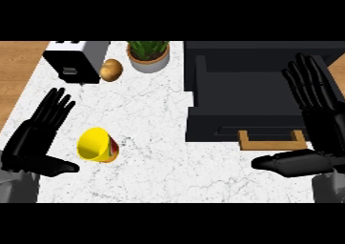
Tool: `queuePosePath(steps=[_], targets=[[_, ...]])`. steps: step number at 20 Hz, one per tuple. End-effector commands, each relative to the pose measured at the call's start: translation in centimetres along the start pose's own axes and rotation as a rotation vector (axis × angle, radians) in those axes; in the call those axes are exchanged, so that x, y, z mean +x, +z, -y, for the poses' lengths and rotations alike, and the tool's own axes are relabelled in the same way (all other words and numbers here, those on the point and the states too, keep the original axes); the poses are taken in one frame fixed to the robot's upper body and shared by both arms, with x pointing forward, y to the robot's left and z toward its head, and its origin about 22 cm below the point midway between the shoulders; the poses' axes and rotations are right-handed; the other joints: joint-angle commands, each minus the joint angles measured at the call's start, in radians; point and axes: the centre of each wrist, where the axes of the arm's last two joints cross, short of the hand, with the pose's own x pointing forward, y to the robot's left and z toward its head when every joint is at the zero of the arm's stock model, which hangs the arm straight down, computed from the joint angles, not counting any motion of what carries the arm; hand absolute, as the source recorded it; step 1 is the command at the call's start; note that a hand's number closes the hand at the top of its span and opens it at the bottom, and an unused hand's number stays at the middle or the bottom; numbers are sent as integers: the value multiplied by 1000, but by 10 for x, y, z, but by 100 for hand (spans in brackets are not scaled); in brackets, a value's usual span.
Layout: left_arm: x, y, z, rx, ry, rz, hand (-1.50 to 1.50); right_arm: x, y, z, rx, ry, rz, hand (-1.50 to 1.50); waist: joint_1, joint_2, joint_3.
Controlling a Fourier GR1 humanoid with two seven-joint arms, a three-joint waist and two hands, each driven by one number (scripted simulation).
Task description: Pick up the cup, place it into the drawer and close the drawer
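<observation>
Left robot hand point(31, 143), open with fingers straight and holding nothing, stands near the left edge of the table point(161, 109). Just to its right lies the cup point(98, 145), clear of the palm and well apart from the right robot hand point(327, 128), which is likewise open and empty, by the drawer point(238, 95). The cup appears upright, its mouth facing up, with the left robot hand judged the nearer for the grasp.

Right robot hand point(329, 131) covers drawer point(246, 93) right edge. Plant point(148, 55) and toaster point(73, 59) tops cut off at upper edge. Cup point(96, 145) print illegible.
</observation>
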Motion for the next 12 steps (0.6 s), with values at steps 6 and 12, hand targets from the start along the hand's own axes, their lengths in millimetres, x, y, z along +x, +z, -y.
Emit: queuePosePath(steps=[6, 12], targets=[[-76, 17, -24, 63, -45, -95, -150, 12, -16, 8, -4, 3, 20, -150, -5, 1, -1], [-105, 7, -30, 47, -57, -125, -150, 24, -7, 15, 9, 11, 27, -150, -10, 0, -1]])
